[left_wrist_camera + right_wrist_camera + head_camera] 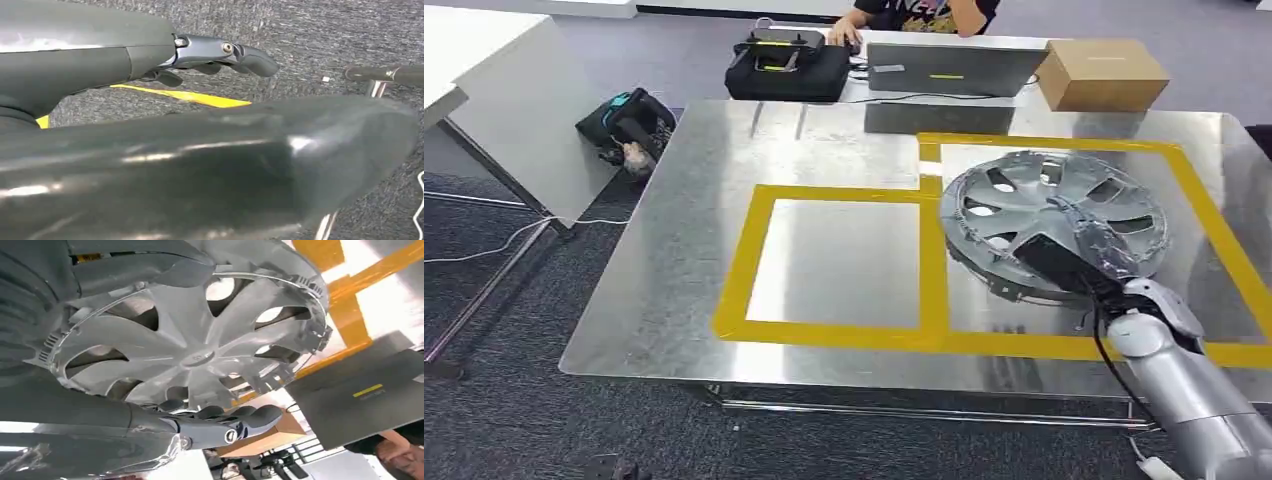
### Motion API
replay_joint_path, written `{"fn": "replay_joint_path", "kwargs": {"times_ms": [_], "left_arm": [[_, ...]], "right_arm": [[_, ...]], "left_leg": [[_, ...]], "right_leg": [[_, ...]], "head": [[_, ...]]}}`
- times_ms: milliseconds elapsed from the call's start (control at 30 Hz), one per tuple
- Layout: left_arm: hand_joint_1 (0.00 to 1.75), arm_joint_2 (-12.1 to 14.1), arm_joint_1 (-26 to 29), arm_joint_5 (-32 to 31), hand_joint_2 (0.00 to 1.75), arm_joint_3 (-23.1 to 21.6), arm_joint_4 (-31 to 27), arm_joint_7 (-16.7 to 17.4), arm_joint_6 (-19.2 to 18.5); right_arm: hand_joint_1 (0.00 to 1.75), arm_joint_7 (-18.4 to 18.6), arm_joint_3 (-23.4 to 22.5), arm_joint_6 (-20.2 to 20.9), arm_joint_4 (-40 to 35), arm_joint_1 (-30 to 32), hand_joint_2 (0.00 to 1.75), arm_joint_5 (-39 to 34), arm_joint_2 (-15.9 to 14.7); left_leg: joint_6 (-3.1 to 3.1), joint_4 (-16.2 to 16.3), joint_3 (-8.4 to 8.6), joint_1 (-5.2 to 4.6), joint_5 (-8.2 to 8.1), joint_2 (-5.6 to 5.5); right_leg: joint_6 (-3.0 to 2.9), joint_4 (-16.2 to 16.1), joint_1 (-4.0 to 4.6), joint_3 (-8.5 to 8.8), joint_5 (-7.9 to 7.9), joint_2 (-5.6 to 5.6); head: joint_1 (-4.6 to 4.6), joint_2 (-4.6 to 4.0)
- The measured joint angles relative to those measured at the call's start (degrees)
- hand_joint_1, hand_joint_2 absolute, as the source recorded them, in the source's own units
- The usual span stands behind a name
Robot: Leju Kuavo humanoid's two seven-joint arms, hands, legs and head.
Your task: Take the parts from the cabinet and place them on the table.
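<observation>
right hand open over the round silver plastic wheel cover (1054,218), lying flat inside the yellow-taped steel table (704,250) square.

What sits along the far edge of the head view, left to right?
Black bag → grey laptop → cardboard box.

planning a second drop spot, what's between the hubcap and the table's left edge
In the head view, a yellow-taped rectangle with bare metal inside lies left of the hubcap, which the right hand is over. Beyond it the table is bare to its edge.
</observation>
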Motion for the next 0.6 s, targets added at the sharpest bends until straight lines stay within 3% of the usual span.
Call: {"fn": "replay_joint_path", "kwargs": {"times_ms": [167,267,367,600], "left_arm": [[0.0,-0.02,0.0,0.0,0.0,0.24,0.0,0.0,-0.22],[0.0,-0.15,0.06,-0.02,0.0,0.28,0.0,0.0,0.07],[0.0,-0.48,0.15,0.0,0.0,0.33,0.0,-0.22,0.59],[0.0,-1.11,0.46,0.33,0.0,0.79,0.0,-0.33,0.87]], "right_arm": [[0.0,-1.81,-0.74,-1.17,-0.81,0.33,1.75,-2.43,-0.02],[0.0,-4.37,-1.38,-11.62,-3.77,2.36,1.75,2.81,0.02],[0.0,-10.19,-2.34,-22.06,-11.57,7.61,1.75,4.72,1.58],[0.0,-19.43,-3.04,-31.37,-30.39,21.96,1.75,-0.76,7.21]], "left_leg": [[0.0,0.0,0.01,0.0,0.0,0.0],[0.0,0.0,0.0,0.0,0.0,-0.01],[-0.04,0.0,0.0,0.02,-0.04,-0.01],[-0.27,-0.01,0.03,0.13,-0.29,-0.02]], "right_leg": [[0.0,0.0,0.0,0.0,0.0,0.0],[0.0,0.0,0.0,0.02,0.0,-0.04],[-0.04,0.0,0.02,0.02,-0.09,-0.03],[-0.26,0.0,0.13,0.02,-0.36,-0.02]], "head": [[0.0,0.0],[0.02,0.0],[0.02,0.0],[0.02,0.0]]}}
